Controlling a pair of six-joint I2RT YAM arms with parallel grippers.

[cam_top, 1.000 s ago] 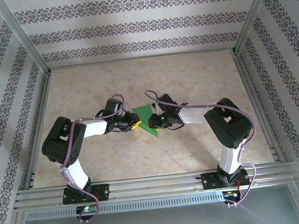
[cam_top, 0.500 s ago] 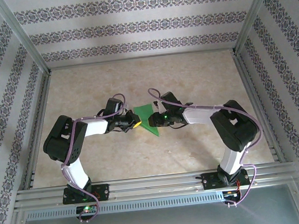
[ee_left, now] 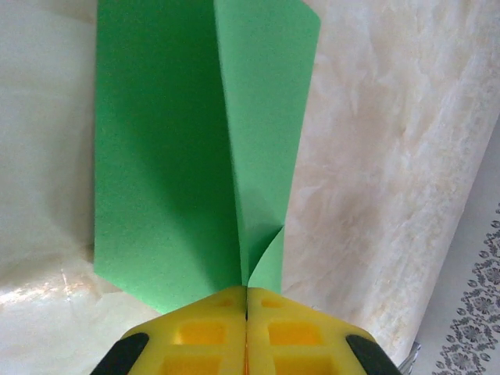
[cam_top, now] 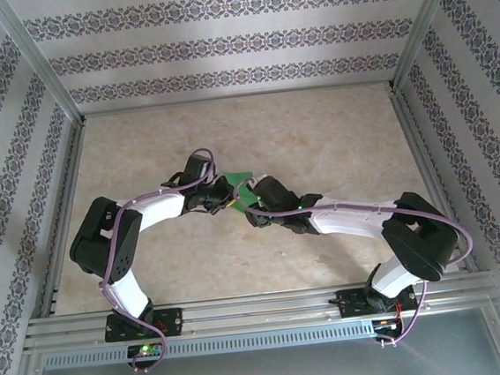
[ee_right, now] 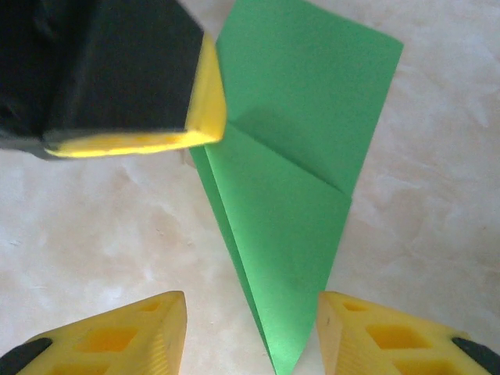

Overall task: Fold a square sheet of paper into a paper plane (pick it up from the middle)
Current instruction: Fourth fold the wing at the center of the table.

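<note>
My left claw (ee_left: 247, 301) is clenched on the near edge of the green paper (ee_left: 164, 156), pinching it right where the centre crease runs in. One flap curls up a little from the other there. The paper is partly folded (narrowed to a point at one end, no plane yet). It sits mid-table (cam_top: 316, 137), between my two wrists.

My right claw (ee_right: 250, 312) is released. Its yellow fingers (ee_right: 117, 340) stand apart on either side of the pointed tip and, as far as I can tell, touch neither edge.

I judge this paper to be almost weightless, thin and floppy, and probably slick on the smooth tabletop. It should keep a crease well but will crumple or tear if my two claws pull against each other. The best hold is on the doubled layers beside the crease, where it is stiffest. A single loose flap would just bend away.
</note>
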